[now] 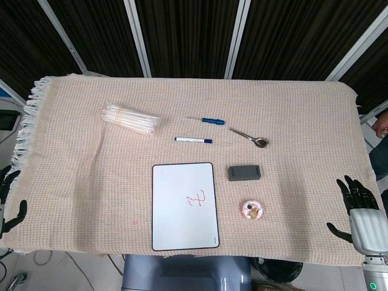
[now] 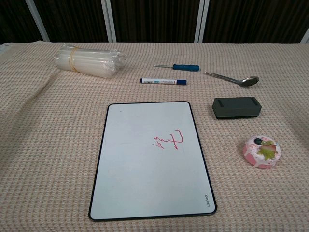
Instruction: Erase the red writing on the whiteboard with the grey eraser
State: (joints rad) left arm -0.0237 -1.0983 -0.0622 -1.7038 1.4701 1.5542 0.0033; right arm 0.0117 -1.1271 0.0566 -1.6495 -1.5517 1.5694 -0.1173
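My right hand [image 1: 359,203] sits at the near right edge of the desk [image 1: 73,182], palm over the cloth, fingers spread apart and holding nothing. My left hand [image 1: 8,200] shows at the near left edge, partly cut off by the frame; its dark fingers are apart and nothing is in them. Both hands appear in the head view only and lie well apart from every object.

Inward from the right hand, a small pink round object [image 1: 251,210] with a green and white pattern lies on the beige woven cloth [image 1: 303,121] that covers the desk. Just beyond it, toward the far side, rests the grey eraser [image 1: 245,172], flat on the cloth and clear of both hands. Left of the eraser lies the whiteboard [image 1: 176,194], a black-rimmed white panel placed near the desk's near edge at centre. The red writing [image 1: 197,198] is a short scrawl on the right half of the board, about mid-height, unerased.

Far of the board lies a marker [image 1: 194,140] with blue cap, then a blue-handled screwdriver [image 1: 206,119]. A metal spoon [image 1: 250,137] lies far of the eraser. A bundle of clear tubes [image 1: 130,117], banded together, lies at far left.
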